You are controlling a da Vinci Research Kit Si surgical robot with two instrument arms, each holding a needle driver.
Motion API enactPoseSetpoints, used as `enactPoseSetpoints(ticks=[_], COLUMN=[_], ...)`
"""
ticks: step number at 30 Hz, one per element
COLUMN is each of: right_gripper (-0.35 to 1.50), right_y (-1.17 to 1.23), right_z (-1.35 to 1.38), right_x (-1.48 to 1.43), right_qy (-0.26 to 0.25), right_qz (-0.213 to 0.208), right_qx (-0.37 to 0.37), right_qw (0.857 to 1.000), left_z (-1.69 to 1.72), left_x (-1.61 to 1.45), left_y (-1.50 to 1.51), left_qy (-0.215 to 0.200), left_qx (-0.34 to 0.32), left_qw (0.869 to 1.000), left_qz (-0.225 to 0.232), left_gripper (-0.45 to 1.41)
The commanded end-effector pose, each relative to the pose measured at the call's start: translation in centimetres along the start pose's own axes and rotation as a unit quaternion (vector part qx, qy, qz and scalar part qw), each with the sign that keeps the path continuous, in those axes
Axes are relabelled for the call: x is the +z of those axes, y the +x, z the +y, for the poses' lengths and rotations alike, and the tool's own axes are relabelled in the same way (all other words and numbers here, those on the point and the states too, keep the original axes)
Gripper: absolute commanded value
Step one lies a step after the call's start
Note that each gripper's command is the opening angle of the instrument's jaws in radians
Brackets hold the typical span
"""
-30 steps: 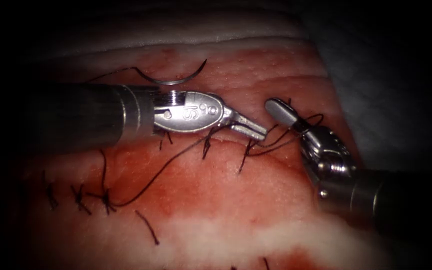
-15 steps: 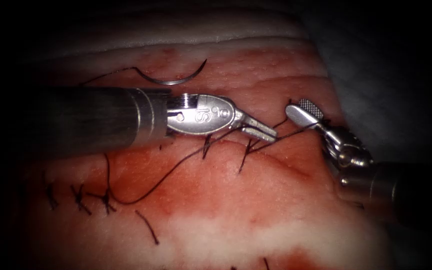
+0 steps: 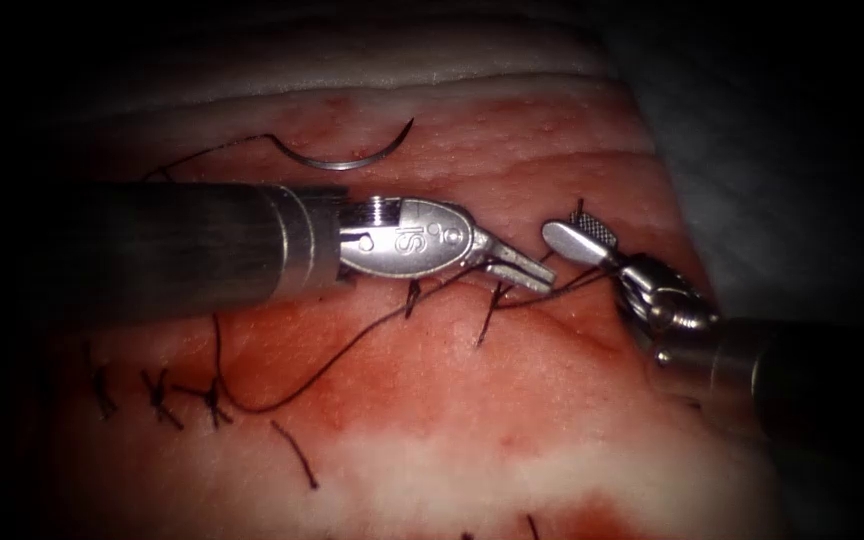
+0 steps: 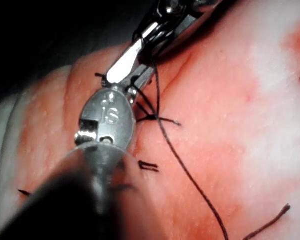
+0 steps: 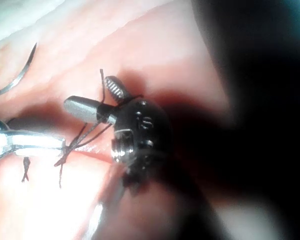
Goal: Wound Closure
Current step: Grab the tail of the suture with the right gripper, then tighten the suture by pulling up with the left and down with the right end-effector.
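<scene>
Two tools: left tool [image 3: 530, 272], right tool [image 3: 580, 236]; one curved needle [image 3: 347, 157] lying free on tissue [image 3: 472, 400]; one long thread [image 3: 322, 352]; about five tied stitches [image 3: 157, 392] along cut; one loose cut end [image 3: 295, 455].

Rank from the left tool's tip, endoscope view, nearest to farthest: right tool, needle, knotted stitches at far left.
From the left tool:
1. Right tool, just to its right, jaws open.
2. Needle, lying free on the tissue, up and left.
3. Knotted stitches, far lower left.
</scene>
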Motion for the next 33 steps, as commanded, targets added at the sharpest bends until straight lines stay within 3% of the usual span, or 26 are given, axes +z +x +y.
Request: enactPoseSetpoints(ticks=[1, 4, 7, 9, 11, 17, 24, 29, 33], right_gripper=[1.04, 1.03, 0.79, 0.32, -0.35, -0.35, -0.35, -0.35, -0.35], right_y=[-0.05, -0.05, -0.05, -0.04, -0.03, 0.01, 0.01, -0.09, -0.22], right_z=[-0.02, -0.03, -0.06, -0.08, -0.11, -0.18, -0.32, -0.51, -0.62], right_x=[0.12, 0.14, 0.13, 0.11, 0.09, 0.03, -0.10, -0.25, -0.34], right_qy=[0.003, 0.000, 0.002, 0.007, 0.000, -0.009, 0.006, 0.010, 0.002], right_qz=[-0.001, -0.001, 0.000, 0.004, 0.012, 0.042, 0.065, 0.071, 0.047], right_qx=[0.000, 0.000, 0.002, 0.004, 0.005, 0.011, -0.042, -0.103, -0.128], right_qw=[1.000, 1.000, 1.000, 1.000, 1.000, 0.999, 0.997, 0.992, 0.991], left_z=[-0.05, -0.03, -0.02, -0.02, -0.02, -0.02, -0.10, -0.43, -0.72], left_x=[0.04, 0.03, 0.02, 0.01, 0.01, -0.03, -0.26, -0.61, -0.75], left_y=[-0.04, -0.05, -0.06, -0.07, -0.07, -0.10, -0.16, -0.21, -0.23], left_qy=[-0.001, -0.002, -0.003, -0.003, -0.003, -0.006, 0.002, 0.021, 0.033], left_qx=[-0.002, -0.001, 0.000, 0.000, -0.002, -0.005, -0.019, -0.038, -0.052], left_qw=[1.000, 1.000, 1.000, 1.000, 1.000, 1.000, 1.000, 0.999, 0.998], left_qz=[0.000, 0.000, 0.001, 0.001, 0.001, 0.001, -0.003, -0.008, -0.008], left_gripper=[-0.45, -0.45, -0.45, -0.45, -0.45, -0.45, -0.45, -0.45, -0.45])
